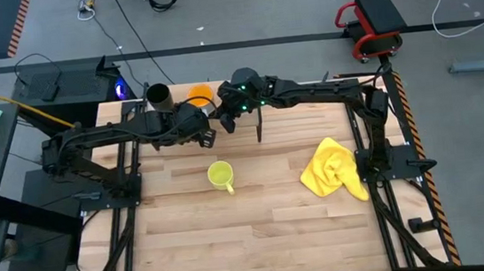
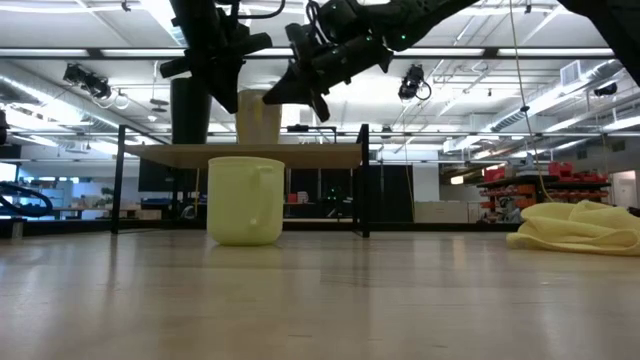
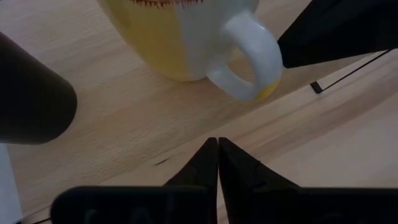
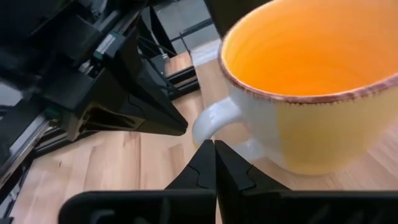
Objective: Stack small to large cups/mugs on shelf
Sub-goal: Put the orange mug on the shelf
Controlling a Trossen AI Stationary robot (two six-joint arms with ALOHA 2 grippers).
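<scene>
- The shelf stands at the back of the surface, in the upper middle of the high view; in the low view it shows at left of centre on thin black legs.
- The black cup stands on the shelf at its left end, upper left of centre in the high view.
- The orange cup stands on the shelf just right of the black one; the right wrist view shows its orange inside, pale outside and white handle.
- The green cup stands upright on the surface in front of the shelf, near the middle of the high view, well apart from both arms.
- The left gripper is closed and empty, over the shelf close to the orange cup's handle.
- The right gripper is closed too, holding nothing, pointed at the same handle from the other side.
- A yellow cloth lies crumpled on the surface at right of centre.
</scene>
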